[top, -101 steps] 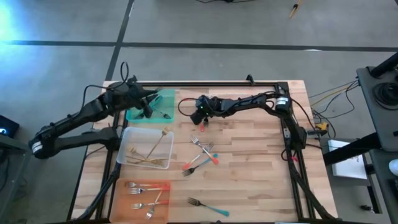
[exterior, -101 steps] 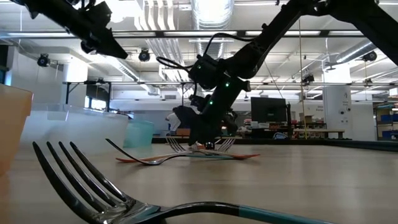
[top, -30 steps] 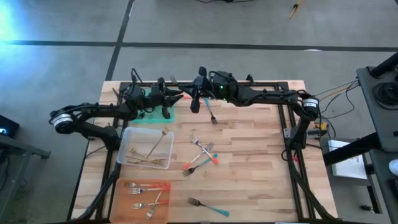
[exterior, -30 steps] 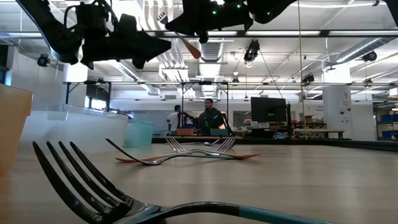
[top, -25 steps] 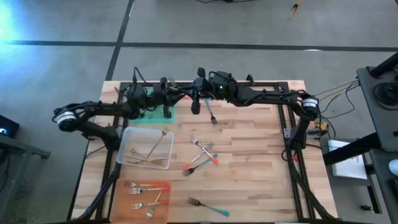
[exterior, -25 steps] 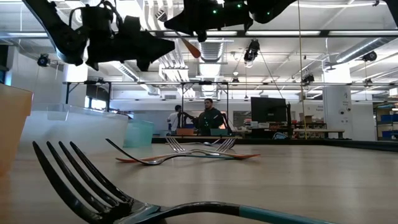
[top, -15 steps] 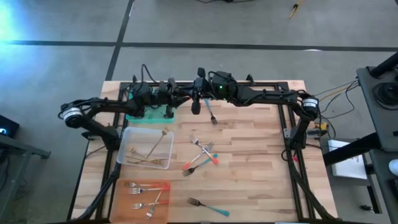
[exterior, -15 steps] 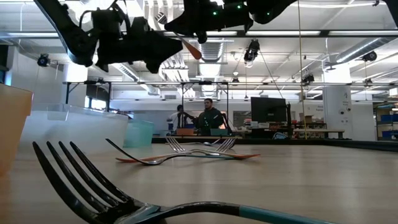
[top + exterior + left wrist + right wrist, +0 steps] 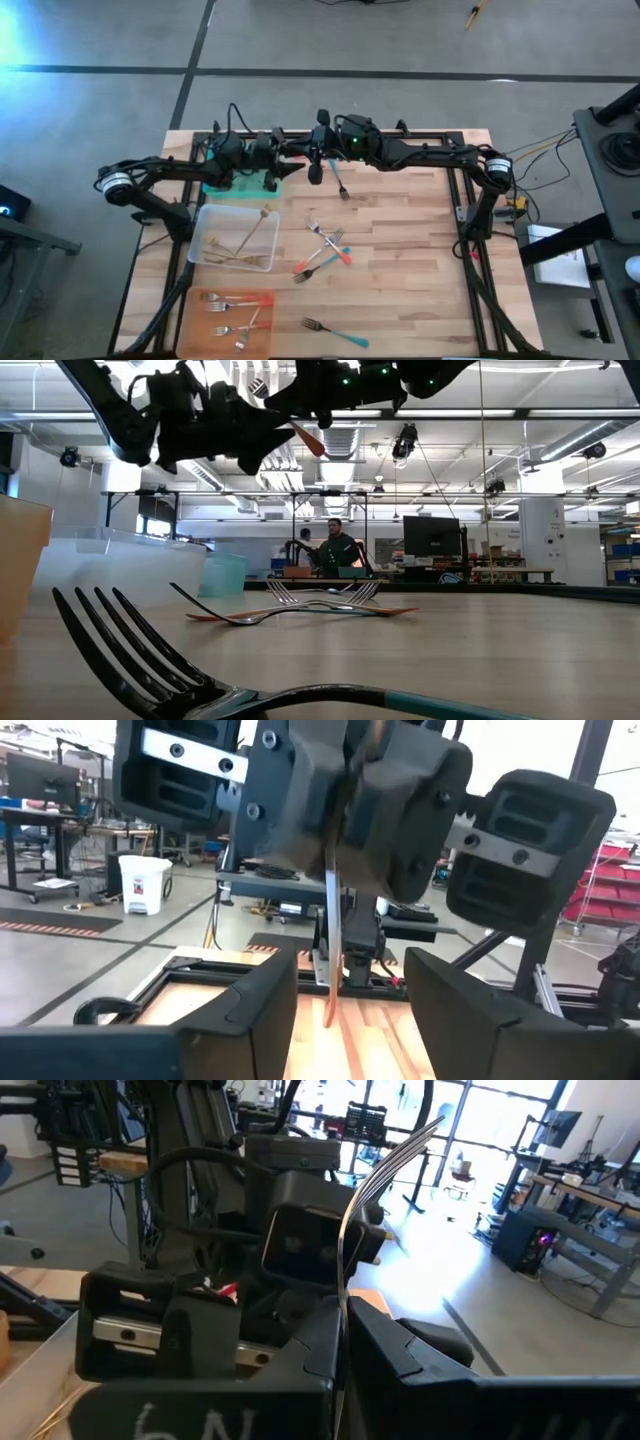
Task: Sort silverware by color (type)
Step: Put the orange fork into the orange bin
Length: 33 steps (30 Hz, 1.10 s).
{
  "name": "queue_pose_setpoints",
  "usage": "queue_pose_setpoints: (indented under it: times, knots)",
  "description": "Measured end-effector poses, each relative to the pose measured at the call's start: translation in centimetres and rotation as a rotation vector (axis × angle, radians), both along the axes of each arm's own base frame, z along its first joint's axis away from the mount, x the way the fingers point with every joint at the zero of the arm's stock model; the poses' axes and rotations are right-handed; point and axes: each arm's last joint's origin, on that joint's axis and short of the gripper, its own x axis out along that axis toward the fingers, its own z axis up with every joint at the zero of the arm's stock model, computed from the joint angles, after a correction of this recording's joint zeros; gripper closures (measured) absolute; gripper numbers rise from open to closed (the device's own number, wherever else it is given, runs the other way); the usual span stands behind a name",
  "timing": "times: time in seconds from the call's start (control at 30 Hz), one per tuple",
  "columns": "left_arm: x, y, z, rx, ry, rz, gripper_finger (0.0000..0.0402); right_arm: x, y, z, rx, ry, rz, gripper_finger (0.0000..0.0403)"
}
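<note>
My right gripper [image 9: 313, 165] is shut on a fork [image 9: 331, 940] with a coral-red handle, high above the far middle of the table. The handle's end [image 9: 312, 442] points toward my left gripper [image 9: 287, 166]. The tines [image 9: 343, 190] stick out on the other side. My left gripper [image 9: 350, 982] is open. Its two fingers stand on either side of the handle's end, with a gap on each side. Several loose forks [image 9: 325, 245] lie on the table's middle, and a teal-handled fork [image 9: 335, 332] lies near the front edge. My right gripper pinches the fork between its two fingers at the neck [image 9: 342, 1295], where the handle meets the metal. The fingers lie across the fork. The fork is lifted clear of the table and tilted, with the coral handle end [image 9: 328, 1008] lowest and the tines [image 9: 405, 1145] raised.
A green tray [image 9: 238, 184] lies under my left arm at the far left. A clear tray [image 9: 212, 222] holding gold forks sits in front of it. An orange tray [image 9: 262, 300] with red-handled forks is at the near left. People move in the room beyond.
My left gripper has moved toward the table's right, up to the handle end of the held fork, and has opened. My right gripper has lifted the fork from the table high into the air.
</note>
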Motion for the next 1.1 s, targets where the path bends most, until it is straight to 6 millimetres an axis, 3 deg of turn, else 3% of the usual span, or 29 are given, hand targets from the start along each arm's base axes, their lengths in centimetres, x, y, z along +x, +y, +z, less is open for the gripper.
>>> queue_pose_setpoints:
  times: [0.33,0.6,0.83,1.1]
  knots:
    - [0.6,0.1,1.3,0.023,-0.035,-0.011,0.0253,0.0,0.1,-0.2,0.008,0.015,0.002,0.0394]
    - [0.7,0.1,0.7,-0.045,0.020,-0.028,0.0391,0.0,0.1,-0.2,0.012,0.019,0.004,0.0394]
    - [0.6,0.0,0.9,-0.062,0.017,-0.040,0.0400,0.0,0.1,-0.2,0.055,0.009,0.001,0.0382]
    - [0.8,0.3,1.6,-0.086,0.045,-0.063,0.0401,-0.4,0.0,-0.2,0.045,0.062,-0.015,0.0310]
